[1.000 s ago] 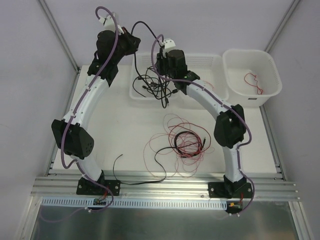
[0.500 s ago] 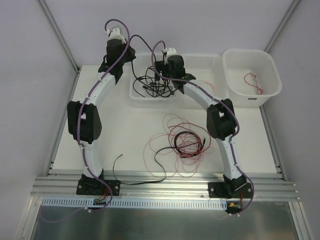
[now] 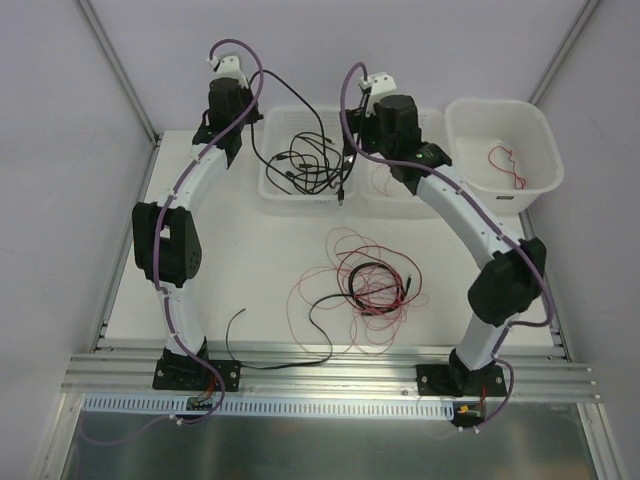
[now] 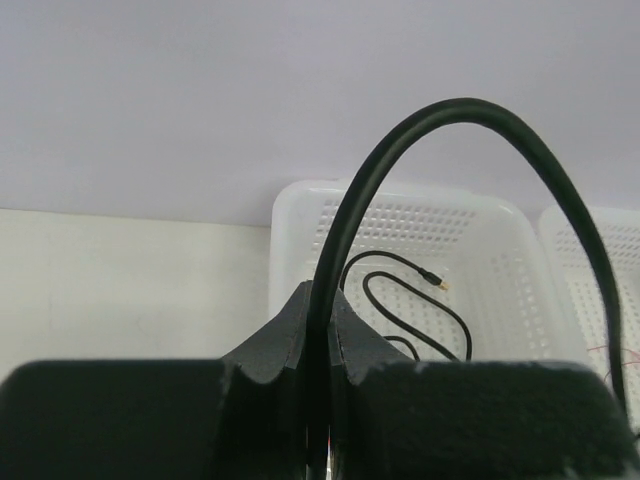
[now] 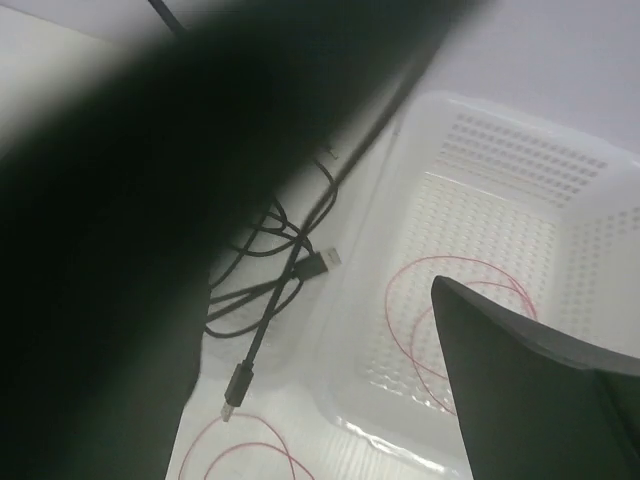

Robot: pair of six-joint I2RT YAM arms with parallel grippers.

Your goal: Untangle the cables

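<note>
Step in hand: lifting one black cable (image 4: 450,110) clear of the bundle in the white basket (image 3: 272,188), upper centre of frame. Left hand (image 4: 318,300) is clenched on that cable, which arches over toward the basket. Right hand (image 5: 345,290) is spread wide and empty above the baskets. Red-and-black tangle (image 3: 375,280) lies on the table (image 3: 240,250), centre frame. Next, probably: right hand pins the bundle while the left draws its cable free.
</note>
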